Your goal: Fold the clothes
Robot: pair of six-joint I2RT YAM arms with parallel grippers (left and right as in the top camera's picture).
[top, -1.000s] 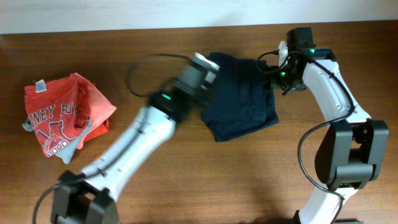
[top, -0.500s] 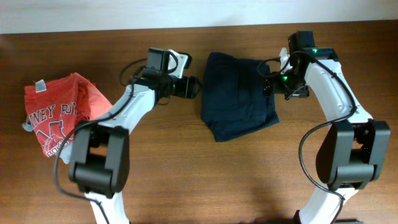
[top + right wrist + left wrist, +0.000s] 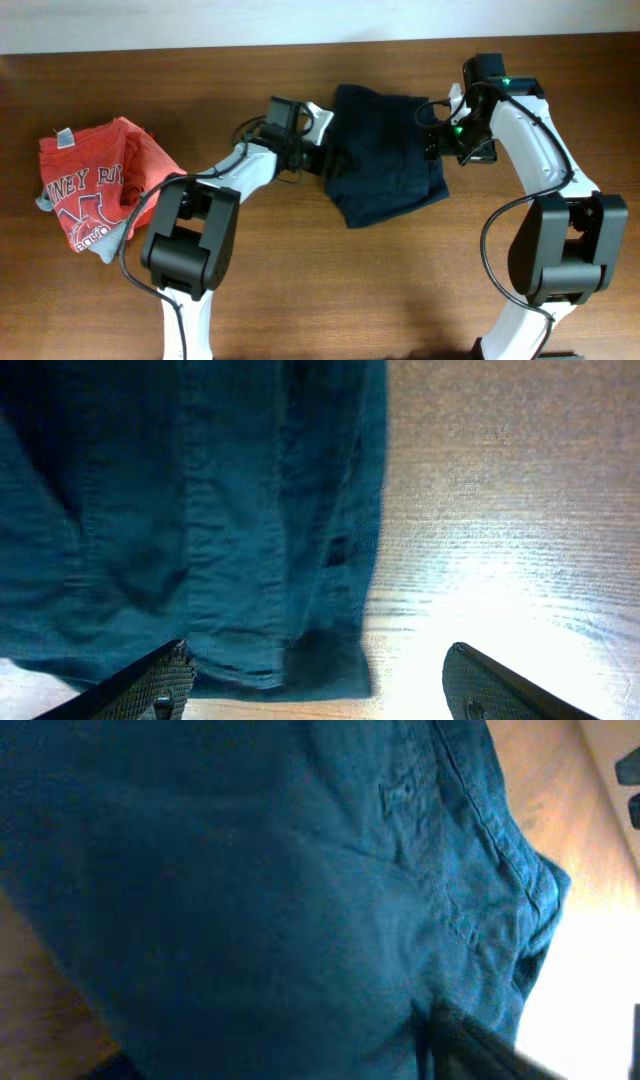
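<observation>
The clothes, a dark navy garment (image 3: 385, 160), lie roughly folded at the table's back centre. My left gripper (image 3: 325, 158) is at its left edge. In the left wrist view the navy fabric (image 3: 250, 870) with its seams fills the frame, and the fingers (image 3: 280, 1060) sit wide apart at the bottom, open over it. My right gripper (image 3: 436, 140) is at the garment's right edge. In the right wrist view it (image 3: 320, 670) is open, with the garment's corner (image 3: 200, 510) lying on the table between and beyond the fingers.
A crumpled red printed T-shirt (image 3: 100, 185) lies at the left of the brown wooden table (image 3: 300, 280). The table's back edge meets a white wall just behind the garment.
My left arm swung off the garment to the left, then came back, and its gripper now sits at the garment's left edge. The right arm has barely moved.
</observation>
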